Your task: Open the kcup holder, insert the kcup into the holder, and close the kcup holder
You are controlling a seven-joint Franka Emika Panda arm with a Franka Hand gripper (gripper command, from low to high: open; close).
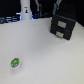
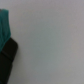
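Note:
The kcup holder (image 1: 64,26) is a black two-tier drawer unit standing on the white table at the exterior view's right, far side, with both drawers shut. The kcup (image 1: 15,63), a small white pod with a green-and-white top, stands on the table near the front at the exterior view's left, far from the holder. A grey-and-teal shape at the top edge by the holder's back left is my gripper (image 1: 57,7); its fingers are too blurred to read. The wrist view shows no fingers, mostly bare white table.
A tall white bottle-like object (image 1: 25,11) with a blue glow beside it stands at the back left of the exterior view. Dark clutter (image 1: 7,20) lines the back left edge. The wrist view shows a teal patch (image 2: 4,25) and a black shape (image 2: 7,60) at one edge.

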